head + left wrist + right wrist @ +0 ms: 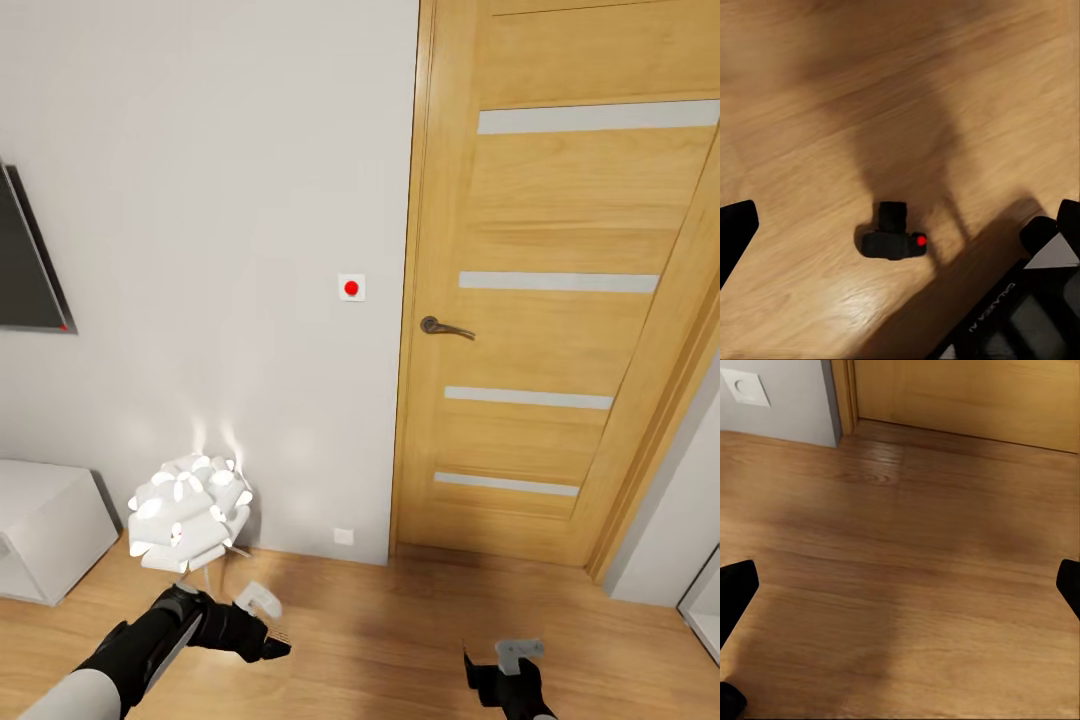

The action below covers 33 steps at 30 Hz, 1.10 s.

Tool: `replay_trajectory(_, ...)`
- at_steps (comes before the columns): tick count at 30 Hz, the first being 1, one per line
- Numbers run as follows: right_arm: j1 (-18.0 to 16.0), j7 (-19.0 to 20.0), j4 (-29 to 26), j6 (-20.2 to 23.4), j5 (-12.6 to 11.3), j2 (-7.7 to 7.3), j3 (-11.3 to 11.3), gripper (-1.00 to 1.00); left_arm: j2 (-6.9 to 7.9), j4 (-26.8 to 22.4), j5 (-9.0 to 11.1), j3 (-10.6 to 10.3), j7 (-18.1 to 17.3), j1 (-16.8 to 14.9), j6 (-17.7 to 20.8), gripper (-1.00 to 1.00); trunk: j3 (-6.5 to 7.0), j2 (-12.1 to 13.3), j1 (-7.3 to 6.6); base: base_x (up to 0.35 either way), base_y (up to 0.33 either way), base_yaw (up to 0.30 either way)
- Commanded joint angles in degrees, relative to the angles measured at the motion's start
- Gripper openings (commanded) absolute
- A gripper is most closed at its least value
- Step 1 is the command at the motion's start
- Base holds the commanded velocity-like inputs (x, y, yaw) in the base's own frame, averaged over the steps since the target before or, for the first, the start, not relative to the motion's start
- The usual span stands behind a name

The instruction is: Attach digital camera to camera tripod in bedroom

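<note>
Left hand (900,225) wide above digital camera (893,234) on wood floor (810,112); right hand (900,585) wide; lettering unreadable.

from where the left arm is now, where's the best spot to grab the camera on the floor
Grip the camera across its boxy body, not the lens barrel. It lies free on the wood floor, barrel sticking out to one side and the red button at one end. Coming straight down from above looks best: the left end effector is already open over it, so its fingers can close on the body's two short ends.

floor (810,97): light wood | on it: digital camera (893,234), flower-shaped lamp (190,512)
</note>
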Motion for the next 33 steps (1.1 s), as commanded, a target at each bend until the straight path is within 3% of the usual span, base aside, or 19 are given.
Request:
replay_trajectory(1, -0.04, -0.22, 0.89, -0.40, 0.01, -0.06, 0.24, 1.00, 0.04, -0.05, 0.06, -1.30, -0.08, -0.04, 0.05, 1.00, -0.06, -0.04, 0.00, 0.000, 0.000, 0.000)
replay_trajectory(5, -0.04, -0.22, 4.92, -2.85, 0.00, -0.24, 0.22, 1.00, -0.05, 0.23, 0.06, -6.60, -0.05, -0.04, -1.88, 1.00, -0.06, -0.04, 0.00, 0.000, 0.000, 0.000)
replay_trajectory(7, -0.04, -0.22, 6.18, -4.20, 0.04, -0.26, 0.25, 1.00, -0.07, 0.24, 0.09, -7.60, -0.04, -0.04, -2.32, 1.00, -0.06, -0.04, 0.00, 0.000, 0.000, 0.000)
replay_trajectory(16, -0.04, -0.22, 7.55, -5.74, 0.07, -0.33, 0.24, 1.00, -0.08, 0.23, 0.19, -8.49, 0.74, -0.04, -2.95, 1.00, -0.06, -0.04, 0.00, 0.000, 0.000, 0.000)
replay_trajectory(30, -0.04, -0.53, 7.71, -6.15, 0.08, -0.33, 0.32, 1.00, -0.89, -0.35, 0.15, -8.61, 2.20, -0.04, -3.12, 1.00, -2.57, -5.65, 3.07, 0.000, 0.000, 0.000)
replay_trajectory(33, -0.04, -0.56, 7.71, -9.08, 0.08, -0.31, 0.31, 1.00, -0.99, -0.47, 0.15, -8.62, 2.22, -0.04, -3.14, 1.00, -3.11, -6.85, 3.73, 0.000, 0.000, 0.000)
